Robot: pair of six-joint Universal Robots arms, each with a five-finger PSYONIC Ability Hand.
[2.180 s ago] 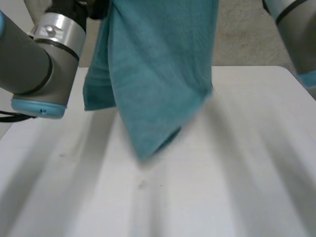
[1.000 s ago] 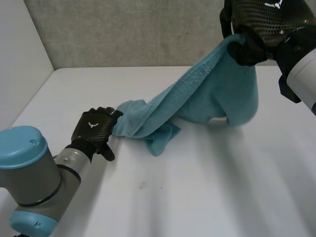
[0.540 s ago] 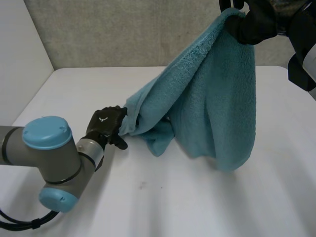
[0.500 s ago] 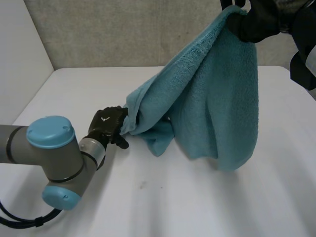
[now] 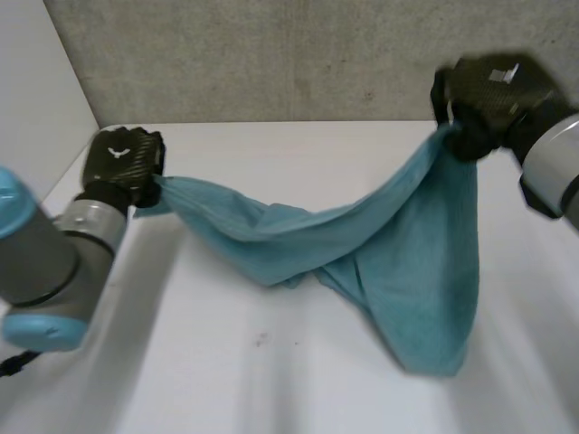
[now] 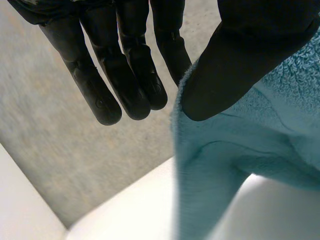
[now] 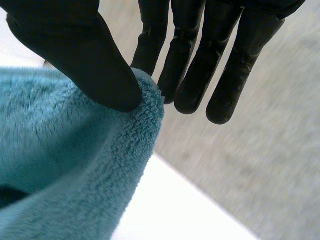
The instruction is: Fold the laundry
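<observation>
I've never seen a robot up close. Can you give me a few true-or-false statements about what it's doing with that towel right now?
1. The left hand and right hand each pinch one end of the towel. True.
2. The towel lies folded flat on the table. False: it hangs stretched between the hands, sagging in the middle.
3. The towel is red. False: it is teal.
4. The table is white. True.
</observation>
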